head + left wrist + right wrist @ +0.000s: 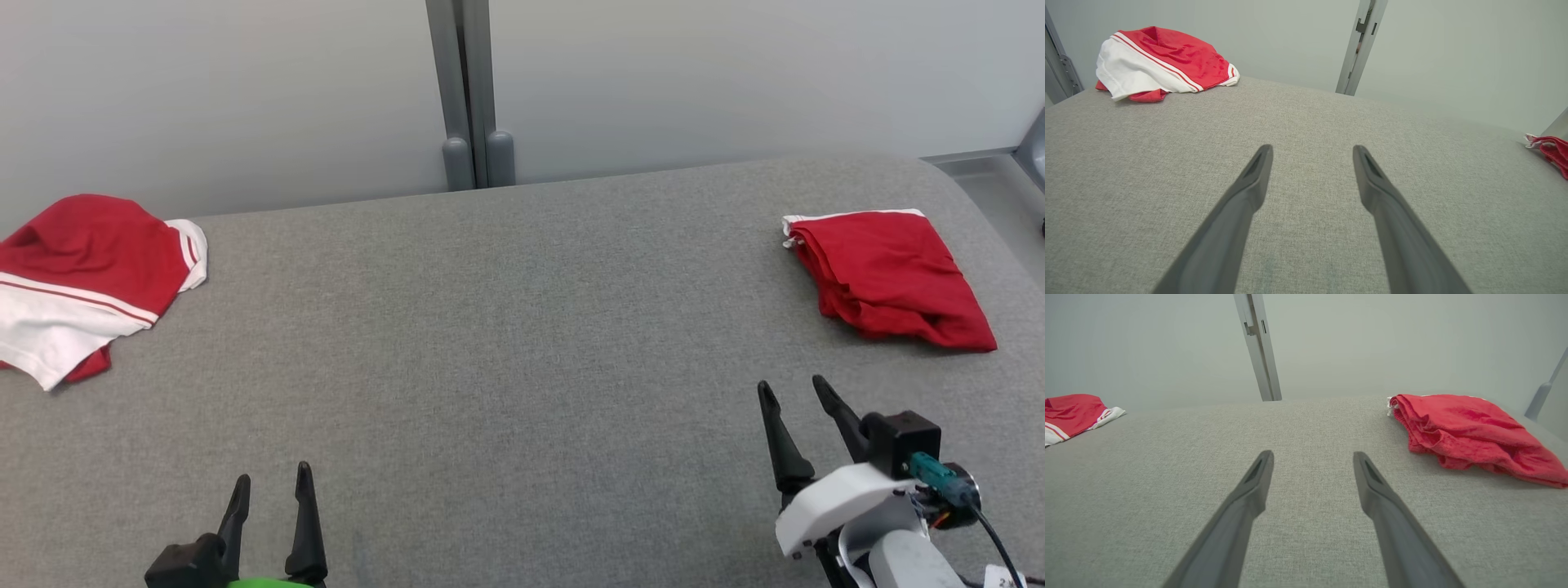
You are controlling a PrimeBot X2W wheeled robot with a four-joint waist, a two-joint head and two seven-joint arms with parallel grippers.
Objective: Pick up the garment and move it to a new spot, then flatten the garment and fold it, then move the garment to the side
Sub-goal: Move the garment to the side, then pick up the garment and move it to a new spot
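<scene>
Two garments lie on the grey fabric surface point(506, 327). A crumpled red and white garment point(86, 278) point(1159, 61) point(1073, 414) rests at the far left edge. A folded red garment point(886, 278) point(1470, 433) point(1553, 151) lies at the far right. My left gripper point(271, 482) point(1312, 153) hovers open near the front left, nothing between its fingers. My right gripper point(796, 392) point(1312, 459) stands open at the front right, a short way in front of the folded red garment and apart from it.
A pale wall with a grey vertical post point(469, 94) runs behind the surface. The surface's right end curves off near a grey ledge point(980, 163). A wide stretch of bare grey fabric separates the two garments.
</scene>
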